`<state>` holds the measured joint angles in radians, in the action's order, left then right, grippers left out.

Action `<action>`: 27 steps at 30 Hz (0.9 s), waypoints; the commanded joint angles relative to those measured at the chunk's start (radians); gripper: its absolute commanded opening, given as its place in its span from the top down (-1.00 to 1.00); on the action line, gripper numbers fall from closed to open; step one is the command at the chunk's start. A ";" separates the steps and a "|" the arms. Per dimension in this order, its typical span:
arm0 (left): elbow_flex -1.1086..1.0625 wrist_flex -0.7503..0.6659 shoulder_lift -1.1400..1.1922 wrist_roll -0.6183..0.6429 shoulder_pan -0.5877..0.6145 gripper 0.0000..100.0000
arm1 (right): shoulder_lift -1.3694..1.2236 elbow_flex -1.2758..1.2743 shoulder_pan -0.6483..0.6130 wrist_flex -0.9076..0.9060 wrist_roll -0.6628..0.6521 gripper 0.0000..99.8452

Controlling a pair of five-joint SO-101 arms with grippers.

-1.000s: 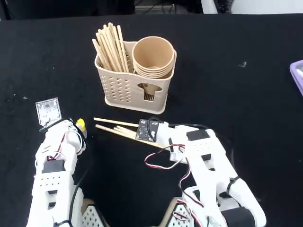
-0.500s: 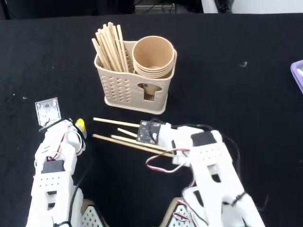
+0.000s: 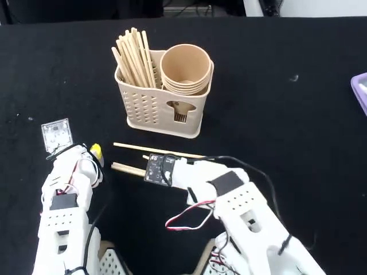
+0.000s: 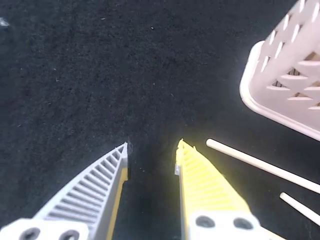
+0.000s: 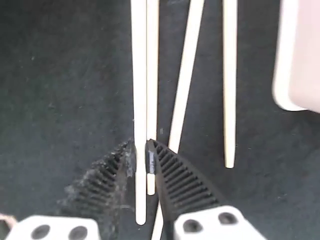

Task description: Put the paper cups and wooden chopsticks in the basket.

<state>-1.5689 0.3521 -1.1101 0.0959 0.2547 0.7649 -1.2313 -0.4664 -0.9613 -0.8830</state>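
Near the basket (image 3: 148, 106), right claw (image 5: 140, 152) pinches a chopstick (image 5: 138, 75).

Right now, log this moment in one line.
right gripper: shut on one chopstick | left gripper: open, empty | basket: cups inside | table: four chopsticks loose

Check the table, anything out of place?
Four loose chopsticks lie splayed on the table in front of the basket, not standing in it like the rest. The right gripper is pinched on one. Nothing spilled or damaged.
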 commanded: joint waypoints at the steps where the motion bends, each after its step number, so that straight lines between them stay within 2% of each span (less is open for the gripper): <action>1: 0.016 -0.017 -0.012 0.008 0.012 0.67 | -0.131 0.122 -0.012 0.028 0.021 0.97; 3: 0.016 -0.017 -0.012 0.008 0.013 0.67 | -0.231 0.197 -0.012 0.028 0.060 0.92; 7: 0.016 -0.015 -0.012 0.005 0.018 0.67 | -0.400 0.308 -0.012 0.023 0.109 0.66; 17: 0.016 -0.017 -0.012 0.005 0.018 0.67 | -0.460 0.314 -0.161 0.034 0.091 0.78; 27: 0.016 -0.017 -0.012 0.003 0.018 0.67 | -0.553 0.314 -0.160 0.135 0.092 0.78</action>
<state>-1.5689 0.3521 -1.1101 0.0959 0.2639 0.2248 -0.9567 -0.6168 -0.8615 -0.7894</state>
